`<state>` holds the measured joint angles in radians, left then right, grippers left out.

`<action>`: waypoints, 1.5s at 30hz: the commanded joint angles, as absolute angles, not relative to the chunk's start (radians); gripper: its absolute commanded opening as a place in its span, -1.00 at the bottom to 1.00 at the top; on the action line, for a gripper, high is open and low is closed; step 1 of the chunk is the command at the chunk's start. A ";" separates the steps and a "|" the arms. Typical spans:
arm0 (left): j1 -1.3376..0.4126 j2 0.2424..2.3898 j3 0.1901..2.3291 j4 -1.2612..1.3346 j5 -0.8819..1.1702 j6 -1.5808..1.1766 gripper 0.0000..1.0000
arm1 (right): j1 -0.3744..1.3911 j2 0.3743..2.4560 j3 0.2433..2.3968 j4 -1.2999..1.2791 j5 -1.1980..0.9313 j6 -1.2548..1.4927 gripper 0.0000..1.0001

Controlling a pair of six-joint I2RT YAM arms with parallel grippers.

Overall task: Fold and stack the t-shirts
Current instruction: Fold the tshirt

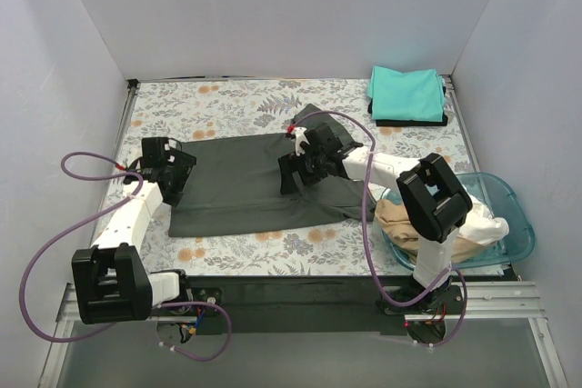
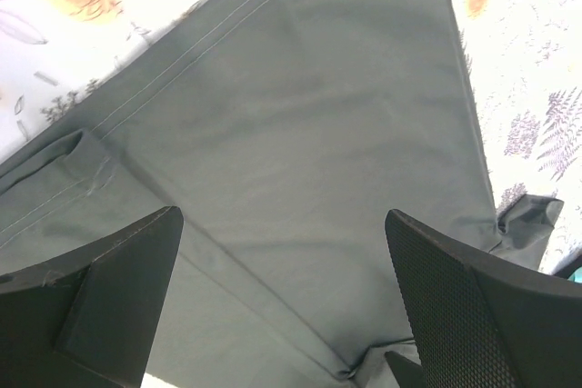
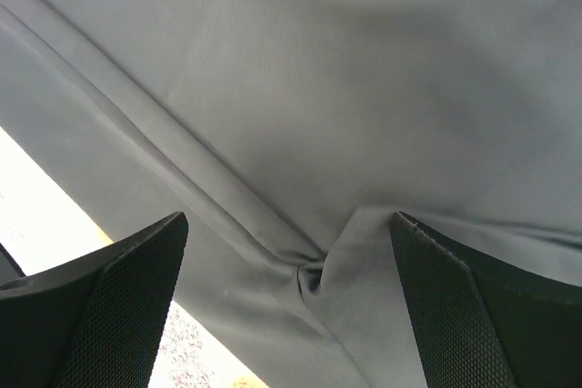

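Note:
A dark grey t-shirt (image 1: 245, 184) lies spread flat on the floral table, partly folded. My left gripper (image 1: 173, 179) is open over its left edge; in the left wrist view (image 2: 282, 224) the jaws stand wide above the grey cloth (image 2: 300, 115). My right gripper (image 1: 293, 179) is open over the shirt's right half; in the right wrist view (image 3: 289, 233) the jaws stand wide around a puckered fold of the grey cloth (image 3: 314, 270). A teal t-shirt (image 1: 406, 93) lies folded on a black one (image 1: 409, 121) at the back right. Tan (image 1: 400, 220) and white (image 1: 486, 224) shirts lie in the basin.
A translucent blue plastic basin (image 1: 514, 202) stands at the right front edge beside the right arm. White walls close the table on three sides. The floral tablecloth (image 1: 218, 97) shows behind and in front of the grey shirt.

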<state>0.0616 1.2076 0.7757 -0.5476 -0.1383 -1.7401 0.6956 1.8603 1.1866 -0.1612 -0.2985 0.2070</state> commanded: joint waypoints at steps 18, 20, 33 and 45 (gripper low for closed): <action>0.071 1.658 1.306 -0.612 -0.273 -1.542 0.88 | 0.519 1.738 1.448 -0.295 -0.065 0.180 0.97; 0.074 1.727 1.376 -0.641 -0.284 -1.531 0.89 | 0.503 1.741 1.477 -0.290 -0.015 0.157 0.97; 0.095 2.200 1.861 -0.857 -0.331 -1.457 0.65 | 0.433 1.704 1.431 -0.282 0.052 0.137 0.97; 0.094 2.234 1.809 -0.867 -0.328 -1.468 -0.02 | 0.413 1.657 1.338 -0.282 0.074 0.143 0.97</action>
